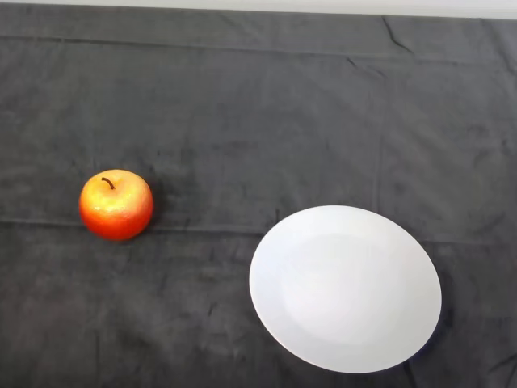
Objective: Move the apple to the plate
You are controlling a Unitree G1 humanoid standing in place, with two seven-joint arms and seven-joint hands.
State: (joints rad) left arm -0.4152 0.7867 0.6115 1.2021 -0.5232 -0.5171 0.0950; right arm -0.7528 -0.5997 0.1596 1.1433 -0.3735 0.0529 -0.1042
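**benchwatcher:** Head view here. No hand or arm shows anywhere, so nothing to report on that side. On to the objects. The apple (115, 204) sits on the left part of the bench (242, 105), upright, stem pointing up with a slight lean. It's red-orange with a yellowish patch on top. It rests straight on the dark cloth (266, 137), not on the plate.

**gearhead_42:** And the plate? How close are the two?

**benchwatcher:** The white plate (345, 288) lies flat toward the lower right, well apart from the apple. Bare dark cloth fills the gap between them, with nothing standing in it. The plate holds nothing, just a plain white surface with a shallow rim.

**gearhead_42:** What about the edges?

**benchwatcher:** The plate's lower rim comes very near the bottom edge of the view, still just inside it. The apple has cloth all around it, a fair strip to the left edge of the view and more below. The far edge of the bench shows as a pale band along the top, a long way behind both things. The cloth has a few creases, one fold line running across about level with the apple's base, plus some wrinkles near the upper right.
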